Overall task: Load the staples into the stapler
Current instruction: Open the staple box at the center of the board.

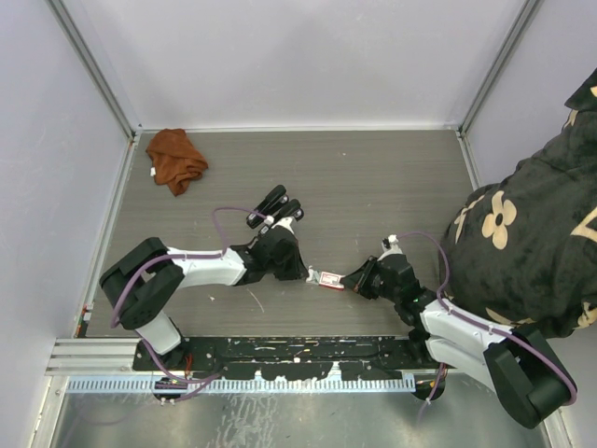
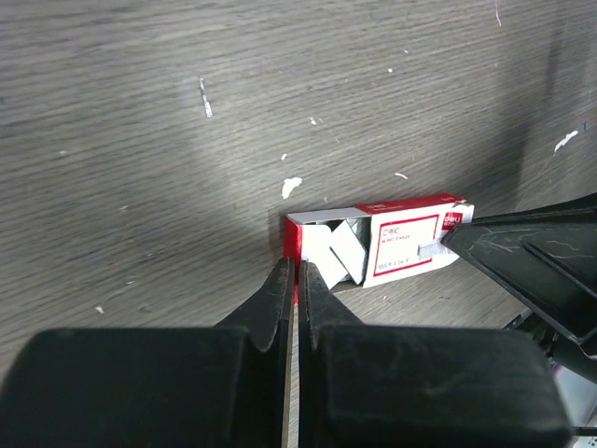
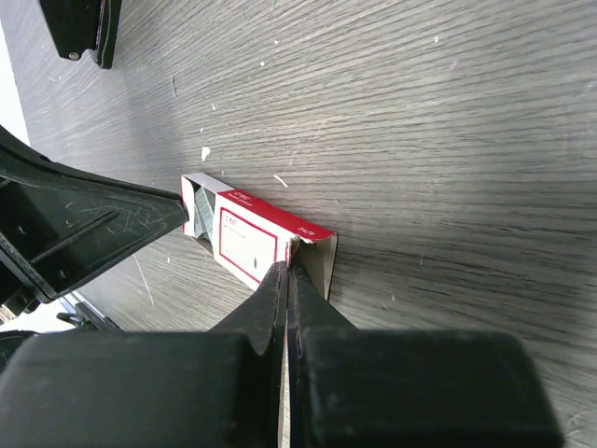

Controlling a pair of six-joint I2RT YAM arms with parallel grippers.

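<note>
Two arms lean in from the near edge and meet over one small thing: the red-and-white box (image 1: 329, 279) lying flat on the worktop (image 1: 392, 187) between them. The left tool (image 2: 291, 271) has its fingers pressed together on the box's open end, with a sliver of red card between them, so it seems to nip the end flap. The right tool (image 3: 284, 271) is likewise pressed together on the cardboard edge at the opposite end. The staples (image 2: 336, 250) show as pale grey pieces in the open mouth, though I cannot tell strip from tray.

Both holds are on thin card, which worries me. If the arms pull apart, a flap could tear or slip free. If the box tips toward its open end, the staples could slide out, scatter and snap into short bits.

Farther back, beyond the left arm, the black stapler (image 1: 273, 203) lies well apart from the box. An orange cloth (image 1: 177, 159) sits crumpled in the far left corner. A person (image 1: 522, 233) in a dark flowered garment leans in at the right.
</note>
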